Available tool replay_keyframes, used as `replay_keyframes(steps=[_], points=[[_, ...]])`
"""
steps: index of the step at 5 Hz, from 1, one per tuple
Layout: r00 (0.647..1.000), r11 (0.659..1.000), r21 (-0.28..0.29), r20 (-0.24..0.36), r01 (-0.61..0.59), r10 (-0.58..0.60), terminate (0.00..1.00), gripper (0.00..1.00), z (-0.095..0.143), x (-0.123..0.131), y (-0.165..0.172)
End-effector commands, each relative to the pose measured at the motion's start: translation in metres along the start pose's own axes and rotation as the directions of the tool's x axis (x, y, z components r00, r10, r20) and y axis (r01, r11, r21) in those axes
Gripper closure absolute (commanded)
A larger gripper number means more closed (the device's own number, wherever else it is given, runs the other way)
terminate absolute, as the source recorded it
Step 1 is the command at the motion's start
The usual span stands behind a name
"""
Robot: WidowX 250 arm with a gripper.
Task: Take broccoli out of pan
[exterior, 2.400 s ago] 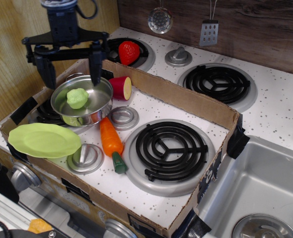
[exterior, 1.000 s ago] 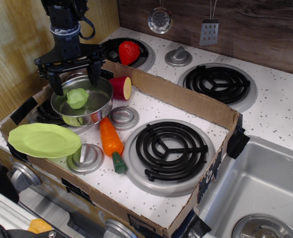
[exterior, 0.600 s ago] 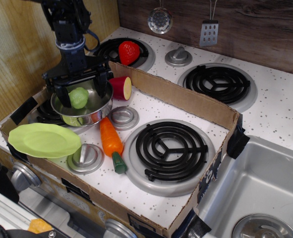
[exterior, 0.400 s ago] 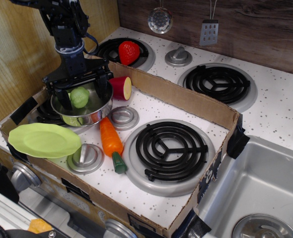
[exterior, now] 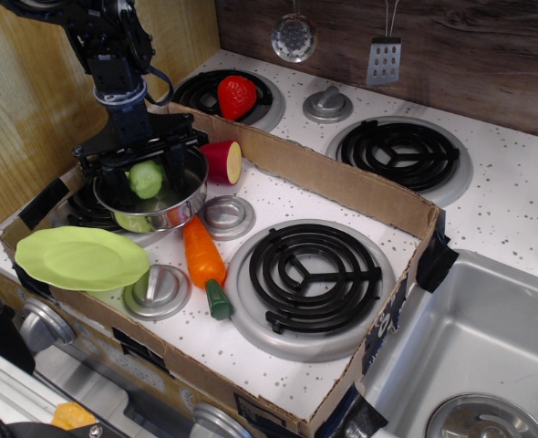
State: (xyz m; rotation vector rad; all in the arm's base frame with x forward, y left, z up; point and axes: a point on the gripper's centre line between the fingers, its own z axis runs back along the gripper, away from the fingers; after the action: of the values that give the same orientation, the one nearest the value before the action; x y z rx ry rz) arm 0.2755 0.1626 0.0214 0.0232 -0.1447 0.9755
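The broccoli (exterior: 146,178), a small pale-green lumpy toy, lies inside the pan (exterior: 172,214), a shiny steel pot on the front left burner. My gripper (exterior: 142,176) reaches down into the pan from above. It is open, with one black finger on each side of the broccoli and a gap to each. The broccoli's lower part shows above the pan's near rim.
An orange carrot (exterior: 202,255) lies right of the pan, and a lime-green plate (exterior: 79,257) sits in front of it. A red halved fruit (exterior: 222,161) lies right of the pan and a strawberry (exterior: 236,96) on the back burner. A cardboard wall (exterior: 342,187) rings the stove area. A sink (exterior: 488,338) is at the right.
My gripper has come down from above the pan into it and now straddles the broccoli. Its fingers have drawn somewhat closer together. The broccoli and pan have stayed in place.
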Motion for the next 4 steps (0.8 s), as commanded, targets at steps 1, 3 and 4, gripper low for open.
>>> replay_keyframes(steps=[1,3,4], points=[[0.999,0.999,0.031,0.05,-0.019,0.017,0.0,1.0,0.026,0.014,0.002],[0.995,0.995,0.076,0.083,-0.058,0.052,0.0,1.0,0.072,0.004,-0.001],[0.996,0.994,0.089,0.059,-0.069,0.064,0.0,1.0,0.097,-0.007,-0.016]])
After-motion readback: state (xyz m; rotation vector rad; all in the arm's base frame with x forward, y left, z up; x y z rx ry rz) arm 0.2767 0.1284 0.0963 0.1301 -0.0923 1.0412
